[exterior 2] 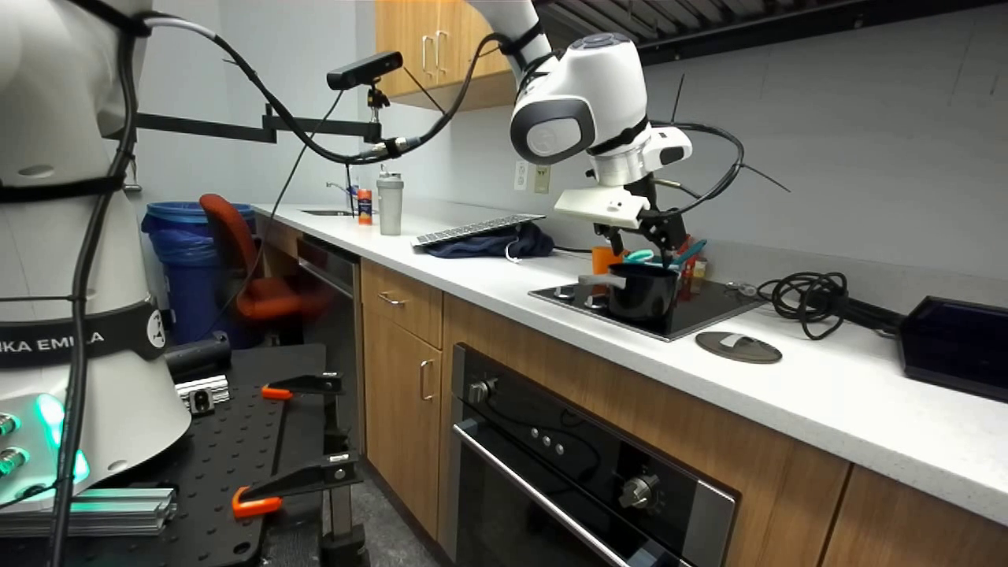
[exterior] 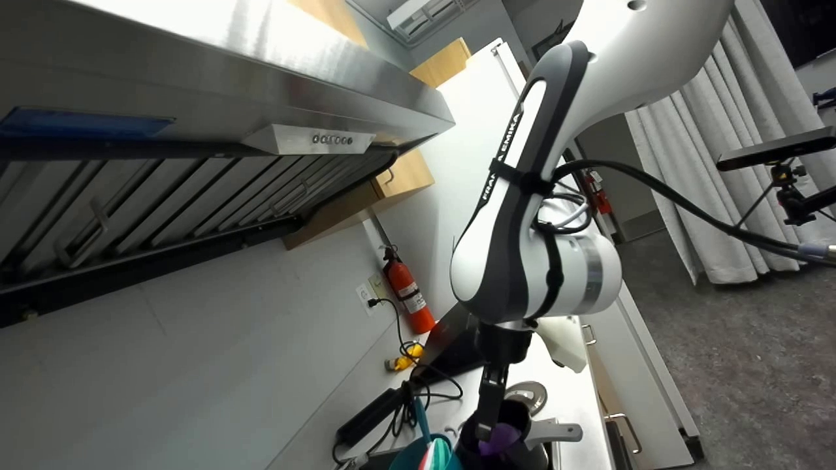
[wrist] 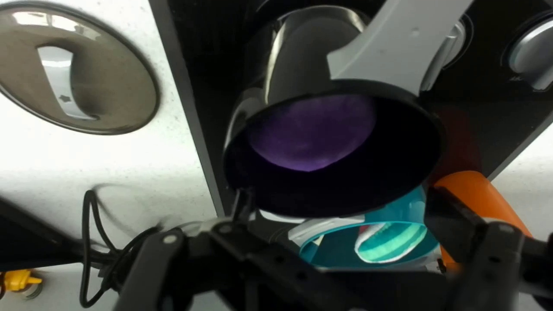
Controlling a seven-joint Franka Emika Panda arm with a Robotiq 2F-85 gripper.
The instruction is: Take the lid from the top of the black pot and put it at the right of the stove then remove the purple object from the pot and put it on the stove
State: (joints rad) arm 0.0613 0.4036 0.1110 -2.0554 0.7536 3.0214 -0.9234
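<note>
Gripper (wrist: 341, 201) spread wide at the mouth of a black saucepan (wrist: 315, 65); purple object (wrist: 313, 134) inside, lid (wrist: 123, 80) off.
Gripper: black; fingers (wrist: 451, 211) well apart, nothing held; contact with the pan's rim cannot be told. Saucepan: round, glossy dark wall, thick pale-grey handle (wrist: 402, 39), apparently plastic. Purple object: smooth, satin, one edge drawn to a blunt point, narrower than the mouth; kind not identifiable. Probably light, perhaps slick; stiff or soft cannot be told. Suggested hold: across its sides, or a pinch on the edge facing the pan's dark interior, fingers drawn closer before entry. Cooktop (wrist: 203, 56): black, glassy. Lid: round, smoky glass, dark rim, strap grip, flat on the white speckled countertop (wrist: 142, 168) just beside the cooktop.
</note>
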